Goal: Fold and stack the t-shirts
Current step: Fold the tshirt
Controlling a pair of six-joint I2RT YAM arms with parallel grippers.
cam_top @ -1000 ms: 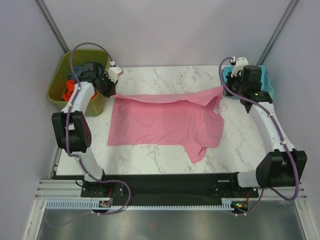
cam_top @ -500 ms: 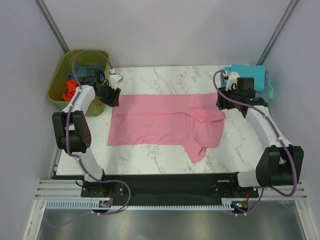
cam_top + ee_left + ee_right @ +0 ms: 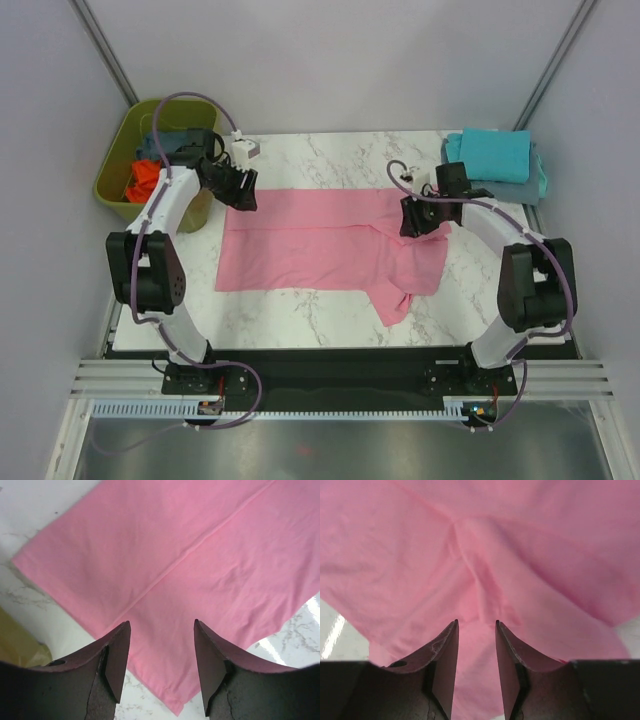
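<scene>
From above and behind the arm bases, your top camera looks down on the whole marble table [image 3: 330, 160] and the pink t-shirt [image 3: 320, 238] spread on it. Your left wrist camera peers close past the left gripper [image 3: 160, 623] at that shirt's edge and bare marble. Your right wrist camera, nearer still behind the right gripper [image 3: 476, 622], sees almost only the same pink cloth.

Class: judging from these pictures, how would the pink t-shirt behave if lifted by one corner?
The pink t-shirt would probably droop limply: it lies flat in folded layers and bunches into creases at its sleeve. It looks thin, so likely light.
</scene>
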